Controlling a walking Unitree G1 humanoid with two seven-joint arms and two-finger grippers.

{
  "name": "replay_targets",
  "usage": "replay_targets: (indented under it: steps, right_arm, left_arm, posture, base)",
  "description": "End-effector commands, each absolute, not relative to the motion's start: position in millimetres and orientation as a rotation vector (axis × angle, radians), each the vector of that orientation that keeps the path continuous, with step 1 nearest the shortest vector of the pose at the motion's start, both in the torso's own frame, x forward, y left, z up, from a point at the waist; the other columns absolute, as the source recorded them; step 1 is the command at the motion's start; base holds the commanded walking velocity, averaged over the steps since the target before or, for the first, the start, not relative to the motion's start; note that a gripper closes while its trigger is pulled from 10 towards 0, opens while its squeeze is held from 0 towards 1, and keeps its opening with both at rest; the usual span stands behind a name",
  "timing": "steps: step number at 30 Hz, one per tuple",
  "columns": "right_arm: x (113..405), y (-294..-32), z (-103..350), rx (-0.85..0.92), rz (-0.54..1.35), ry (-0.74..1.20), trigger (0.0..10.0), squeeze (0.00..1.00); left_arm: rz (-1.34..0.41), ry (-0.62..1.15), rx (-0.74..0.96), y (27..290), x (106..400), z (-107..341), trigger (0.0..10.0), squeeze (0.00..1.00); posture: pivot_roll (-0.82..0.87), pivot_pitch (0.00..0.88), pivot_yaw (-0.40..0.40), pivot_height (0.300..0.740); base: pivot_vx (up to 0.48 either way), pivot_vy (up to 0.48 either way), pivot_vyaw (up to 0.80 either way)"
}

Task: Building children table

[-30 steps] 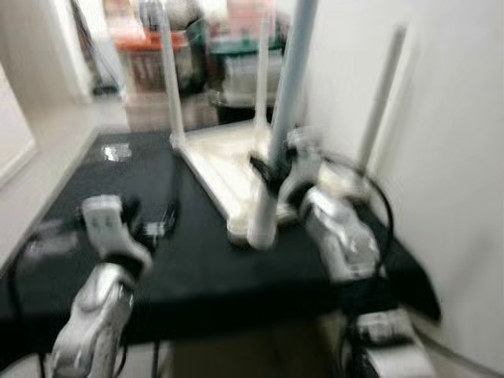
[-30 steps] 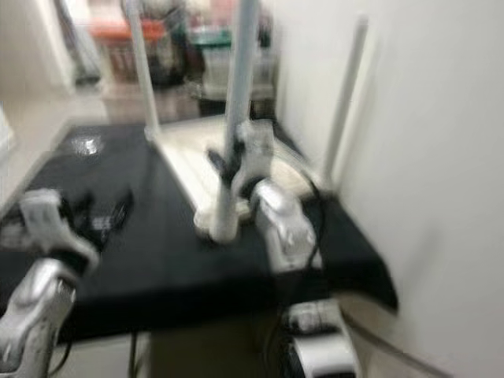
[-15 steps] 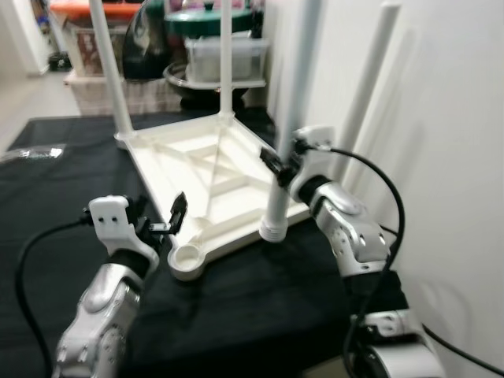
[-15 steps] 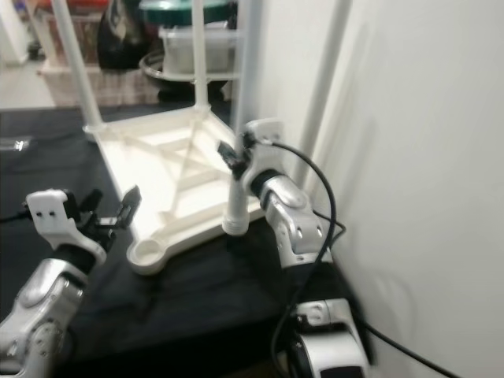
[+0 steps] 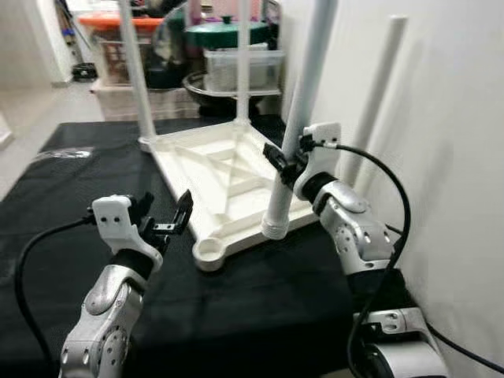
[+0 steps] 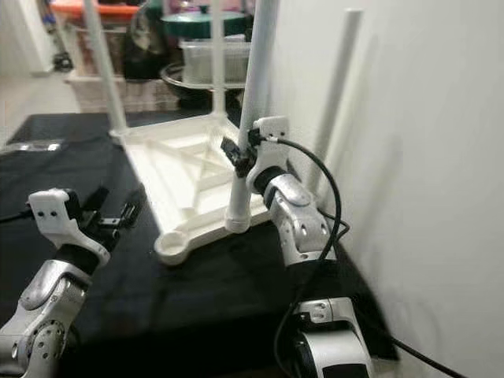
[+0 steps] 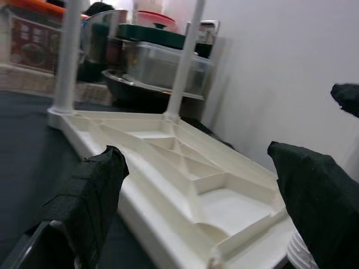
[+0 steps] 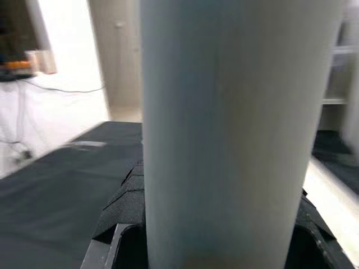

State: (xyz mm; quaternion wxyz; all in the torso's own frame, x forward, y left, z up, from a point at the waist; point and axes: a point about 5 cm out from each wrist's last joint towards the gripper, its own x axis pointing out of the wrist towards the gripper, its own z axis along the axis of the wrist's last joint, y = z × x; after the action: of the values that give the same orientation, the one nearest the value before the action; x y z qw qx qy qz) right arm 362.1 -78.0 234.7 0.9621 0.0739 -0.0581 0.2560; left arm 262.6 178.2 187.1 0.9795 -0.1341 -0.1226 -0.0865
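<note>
A white plastic tabletop lies upside down on the black cloth. Two white legs stand in its far corners. A third, loose leg is held up in the air, and my right gripper is shut around it. The right wrist view has this leg between the black fingers. The nearest corner socket holds no leg. Just left of that socket my left gripper hovers open, its fingers framing the tabletop's ribbed underside.
Another white leg stands in the tabletop's right corner, by the white wall. Storage boxes, a clear tub and a dark pot crowd the back. A small clear bag lies on the cloth at far left.
The view has swung and steadied from a blur. My right gripper stays shut on the loose leg. My left gripper remains open beside the near socket.
</note>
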Motion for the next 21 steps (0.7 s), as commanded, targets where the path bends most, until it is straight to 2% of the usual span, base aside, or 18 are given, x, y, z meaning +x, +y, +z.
replay_targets:
  steps: [1,4,9,12,18,21]
  right_arm:
    - [363.6,-83.9,240.0,0.149,0.510,-0.127,10.0,0.00]
    - [363.5,-82.9,239.9,0.156,0.521,-0.118,10.0,0.00]
    - [363.4,-84.0,240.7,0.139,0.517,-0.133,10.0,0.00]
    - [363.8,-83.3,239.2,0.151,0.519,-0.116,10.0,0.00]
    - [363.5,-81.4,239.1,0.148,0.530,-0.116,10.0,0.00]
    - [362.9,-81.0,239.3,0.139,0.532,-0.122,10.0,0.00]
  left_arm:
    - [-0.195,-0.236,-0.271,174.5,263.4,186.1,10.0,0.00]
    - [-0.194,-0.235,-0.270,175.1,263.6,185.7,10.0,0.00]
    - [-0.197,-0.229,-0.268,175.2,264.0,185.2,10.0,0.00]
    - [-0.199,-0.223,-0.273,175.3,264.3,184.8,10.0,0.00]
    - [-0.200,-0.228,-0.267,176.4,264.8,185.7,10.0,0.00]
    - [-0.200,-0.232,-0.251,176.7,264.2,185.7,10.0,0.00]
  posture:
    - [0.05,0.000,-0.073,0.740]
    - [0.05,0.000,-0.071,0.740]
    - [0.05,0.000,-0.070,0.740]
    - [0.05,0.000,-0.070,0.740]
    - [0.05,0.000,-0.068,0.740]
    - [0.05,0.000,-0.066,0.740]
  base:
    - [0.000,0.000,0.00]
    - [0.000,0.000,-0.53]
    - [0.000,0.000,0.00]
    - [0.000,0.480,0.00]
    - [0.000,0.480,-0.67]
    - [0.000,0.087,0.00]
